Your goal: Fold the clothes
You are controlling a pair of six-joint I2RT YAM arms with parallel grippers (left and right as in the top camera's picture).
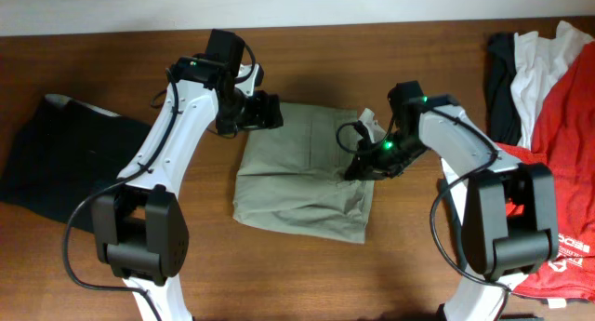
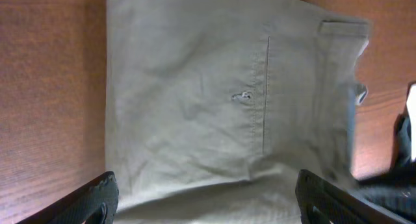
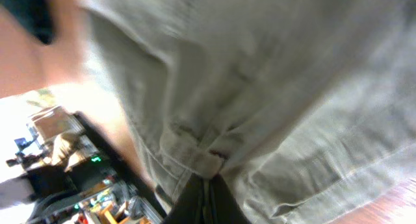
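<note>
The khaki-beige shorts lie folded in the table's middle. My right gripper is shut on a pinch of the shorts' right edge and lifts it slightly; the right wrist view shows the cloth bunched in the shut jaws. My left gripper is open, hovering over the shorts' upper left corner. The left wrist view shows the shorts' back pocket and button between the spread fingers. A red printed T-shirt with white and black garments lies at the right.
A black garment lies on the wooden table at the left. A white garment and a black one are piled at the far right with the red shirt. Bare wood shows in front of the shorts.
</note>
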